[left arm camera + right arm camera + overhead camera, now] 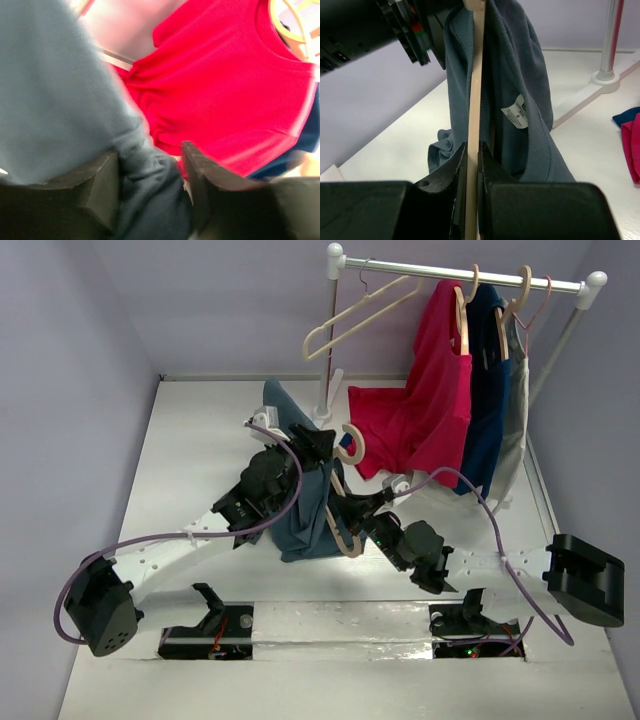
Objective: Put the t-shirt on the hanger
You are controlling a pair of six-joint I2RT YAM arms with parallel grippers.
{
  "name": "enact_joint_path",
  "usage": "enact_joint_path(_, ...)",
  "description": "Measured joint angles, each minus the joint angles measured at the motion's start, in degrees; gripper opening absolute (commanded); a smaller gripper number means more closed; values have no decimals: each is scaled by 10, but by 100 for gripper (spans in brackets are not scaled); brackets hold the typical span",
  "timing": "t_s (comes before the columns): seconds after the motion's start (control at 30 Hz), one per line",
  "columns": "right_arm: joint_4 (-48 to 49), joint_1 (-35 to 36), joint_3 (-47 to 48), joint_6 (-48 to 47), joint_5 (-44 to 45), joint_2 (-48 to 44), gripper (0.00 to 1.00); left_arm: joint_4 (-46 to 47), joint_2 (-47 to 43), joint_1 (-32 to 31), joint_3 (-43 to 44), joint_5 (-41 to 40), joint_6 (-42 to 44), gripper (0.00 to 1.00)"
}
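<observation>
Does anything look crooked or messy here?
Yes. The empty cream hanger on the rail hangs steeply tilted, and the t-shirt is bunched up around the tan hanger rather than spread smoothly over it.

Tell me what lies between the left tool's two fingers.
A bunched fold of the t-shirt fills the gap in the left tool, clear in the left wrist view.

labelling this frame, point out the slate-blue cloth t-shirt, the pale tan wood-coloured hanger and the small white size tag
slate-blue cloth t-shirt [522, 55]: right wrist view, upper fold of cloth
pale tan wood-coloured hanger [478, 90]: right wrist view, its thin edge
small white size tag [515, 114]: right wrist view, printed face
</observation>
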Motion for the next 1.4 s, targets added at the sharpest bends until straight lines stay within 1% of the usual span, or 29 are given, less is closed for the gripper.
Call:
enact_joint_path(0.07, 0, 3, 5, -6, 3, 4, 0, 14, -2, 2, -14, -10, -5, 30)
enact_joint_path(0.1, -1, 4, 7, -9, 6, 6, 0, 20, -3, 2, -21, -14, -9, 19)
enact_joint_path(0.17, -9, 4, 8, -13, 6, 12, 0, 35, -9, 2, -28, -16, -32, 11)
enact_joint_path(0.2, -12, 4, 9, -13, 4, 17, 0, 39, -13, 0, -29, -15, -38, 4)
enact_joint_path(0.23, -13, 5, 9, -13, 1, 21, 0, 42, -18, -4, -31, -14, -37, 1)
enact_joint_path(0.47, -23, 10, 16, -6, -12, 22, 0, 44, -48, -5, -56, -22, -39, 0)
enact_joint_path(0.5, -28, 11, 17, -3, -15, 21, 14, 43, -52, -5, -59, -23, -40, 0)
enact_joint_path(0.57, -38, 12, 19, 5, -22, 15, 33, 36, -70, -5, -67, -24, -41, 0)
enact_joint_path(0.6, -48, 12, 20, 11, -26, 8, 48, 28, -80, -5, -68, -24, -39, 0)
enact_joint_path(0.67, -68, 12, 21, 17, -32, -11, 59, 10, -98, -5, -69, -26, -37, 0)
enact_joint_path(0.7, -81, 12, 22, 21, -34, -22, 60, 2, -107, -5, -69, -28, -37, 0)
enact_joint_path(0.77, -114, 12, 22, 29, -36, -53, 60, -14, -127, -5, -69, -31, -37, 0)
enact_joint_path(0.8, -127, 12, 22, 32, -36, -69, 57, -22, -137, -5, -69, -32, -37, 0)
enact_joint_path(0.83, -144, 12, 21, 33, -36, -88, 44, -28, -145, -5, -69, -32, -38, 0)
enact_joint_path(0.87, -155, 12, 19, 34, -35, -107, 35, -34, -153, -5, -69, -32, -38, 0)
enact_joint_path(0.9, -160, 12, 15, 37, -32, -125, 17, -39, -160, -5, -69, -32, -39, 0)
enact_joint_path(0.93, -163, 12, 8, 41, -29, -138, 10, -45, -166, -5, -69, -31, -40, 0)
enact_joint_path(0.97, -165, 12, -1, 45, -24, -152, 6, -50, -171, -5, -69, -31, -40, 0)
enact_joint_path(1.0, -172, 12, -10, 48, -18, -161, 5, -54, -176, -5, -69, -30, -42, 0)
enact_joint_path(1.07, -195, 11, -15, 52, -8, -156, 8, -60, -182, -5, -69, -26, -44, 0)
enact_joint_path(1.13, -216, 12, -14, 53, -6, -133, 11, -67, -186, -5, -68, -23, -47, 0)
enact_joint_path(1.2, -239, 12, -14, 54, -10, -110, 16, -73, -188, -5, -68, -19, -51, 0)
enact_joint_path(1.23, -247, 12, -14, 55, -14, -100, 25, -75, -188, -5, -68, -17, -53, 0)
enact_joint_path(1.27, -255, 12, -14, 59, -17, -92, 31, -78, -188, -5, -68, -15, -55, 0)
enact_joint_path(1.3, -261, 12, -14, 59, -20, -86, 40, -80, -188, -5, -68, -12, -57, 0)
enact_joint_path(1.4, -275, 12, -6, 57, -25, -71, 49, -85, -188, -5, -68, -6, -63, 0)
